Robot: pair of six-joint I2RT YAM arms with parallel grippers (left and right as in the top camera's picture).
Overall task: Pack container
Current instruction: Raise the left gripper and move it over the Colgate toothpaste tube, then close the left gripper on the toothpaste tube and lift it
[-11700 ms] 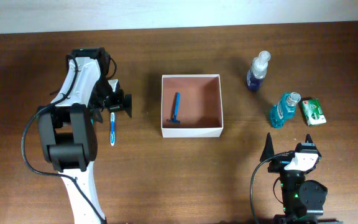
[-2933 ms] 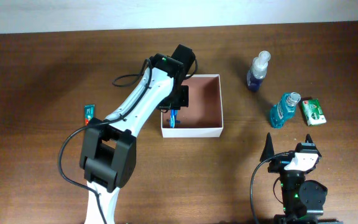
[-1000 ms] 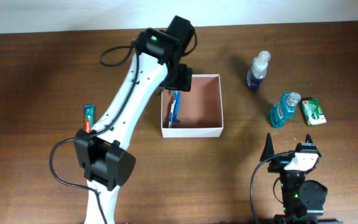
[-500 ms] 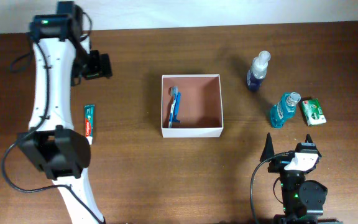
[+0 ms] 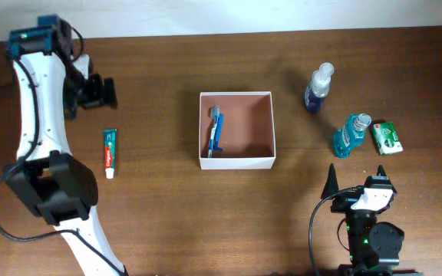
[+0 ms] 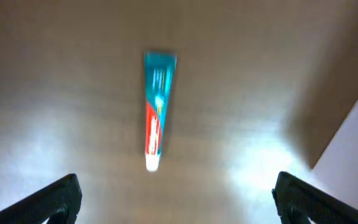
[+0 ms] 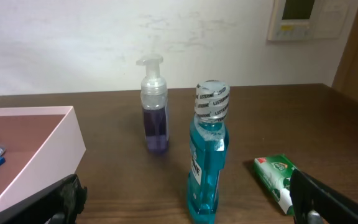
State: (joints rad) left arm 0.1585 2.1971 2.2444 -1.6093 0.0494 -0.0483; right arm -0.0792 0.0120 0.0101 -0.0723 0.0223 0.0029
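Note:
The container (image 5: pixel 263 103), a square shallow white-walled box with a pinkish-brown inside, sits mid-table and holds a blue razor (image 5: pixel 219 141) and a blue toothbrush (image 5: pixel 212 116) along its left wall. Its corner shows in the right wrist view (image 7: pixel 48 149). A teal and red toothpaste tube (image 5: pixel 110 152) lies on the table to the left; it also shows blurred in the left wrist view (image 6: pixel 156 111). My left gripper (image 5: pixel 97 92) is open and empty, above and behind the tube. My right gripper (image 5: pixel 357 182) is open and empty near the front edge.
At the right stand a purple pump bottle (image 5: pixel 318 87), a teal mouthwash bottle (image 5: pixel 350 135) and a green soap box (image 5: pixel 387 137). They show in the right wrist view too: bottle (image 7: pixel 155 115), mouthwash (image 7: pixel 207 155), box (image 7: pixel 277 176).
My left arm carried the toothbrush to the container, left it there beside the razor, then swung back to the far left over the toothpaste tube. The right arm has not moved.

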